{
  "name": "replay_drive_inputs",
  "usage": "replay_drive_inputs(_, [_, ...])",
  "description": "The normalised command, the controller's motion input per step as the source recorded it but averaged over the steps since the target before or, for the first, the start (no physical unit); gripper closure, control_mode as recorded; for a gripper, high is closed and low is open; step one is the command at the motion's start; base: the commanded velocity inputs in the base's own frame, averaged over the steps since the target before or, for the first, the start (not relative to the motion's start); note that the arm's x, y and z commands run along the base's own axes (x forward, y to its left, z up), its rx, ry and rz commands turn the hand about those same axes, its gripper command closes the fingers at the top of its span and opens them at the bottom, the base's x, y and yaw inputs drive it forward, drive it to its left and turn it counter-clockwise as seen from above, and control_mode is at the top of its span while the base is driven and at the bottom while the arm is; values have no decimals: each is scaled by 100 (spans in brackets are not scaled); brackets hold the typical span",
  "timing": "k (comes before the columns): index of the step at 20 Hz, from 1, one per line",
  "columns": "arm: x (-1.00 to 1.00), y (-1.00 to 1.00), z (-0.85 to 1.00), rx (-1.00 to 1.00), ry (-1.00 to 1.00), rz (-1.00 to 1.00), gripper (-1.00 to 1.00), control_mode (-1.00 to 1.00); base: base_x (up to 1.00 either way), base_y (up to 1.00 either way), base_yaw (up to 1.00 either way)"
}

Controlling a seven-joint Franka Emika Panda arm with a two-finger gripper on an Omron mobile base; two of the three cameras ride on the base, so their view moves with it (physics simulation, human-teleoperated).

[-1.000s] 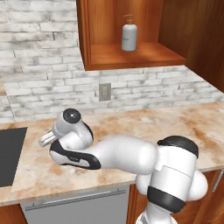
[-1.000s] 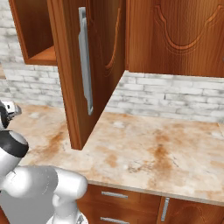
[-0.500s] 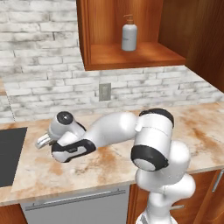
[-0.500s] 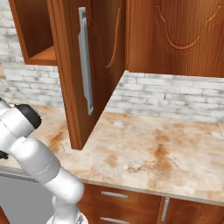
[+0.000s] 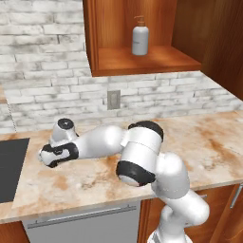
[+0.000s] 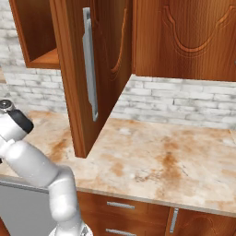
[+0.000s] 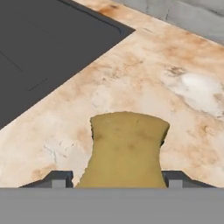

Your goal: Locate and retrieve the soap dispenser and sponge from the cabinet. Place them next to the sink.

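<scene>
Left base view: soap dispenser (image 5: 139, 40) standing upright on the open cabinet (image 5: 142, 60) shelf, arm reaching low over the counter (image 5: 213, 142) beside the sink (image 5: 10, 166). Hand view: gripper (image 7: 114, 178) clamping the sponge (image 7: 127, 148) between both fingertips (image 7: 57, 178), hovering over marbled counter near the sink's corner.

This is a home kitchen, rendered rather than real. A marbled tan stone bench (image 5: 213, 142) runs along a whitewashed brick wall (image 5: 42, 71) with an outlet (image 5: 113, 99). A reddish-brown cabinet (image 5: 142, 61) hangs above, drawers with metal handles (image 6: 120, 205) sit below, and a dark sink (image 5: 10, 166) is set into the bench.
</scene>
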Motion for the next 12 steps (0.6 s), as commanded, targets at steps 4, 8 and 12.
replay_drive_inputs(4, [16, 50, -5, -5, 0, 0, 100, -100, 0, 0, 0])
replay_drive_inputs(8, [8, 57, -12, -4, 1, 0, 100, -100, 0, 0, 0])
replay_drive_inputs(12, [2, 55, -15, -2, 0, 0, -100, -100, 0, 0, 0])
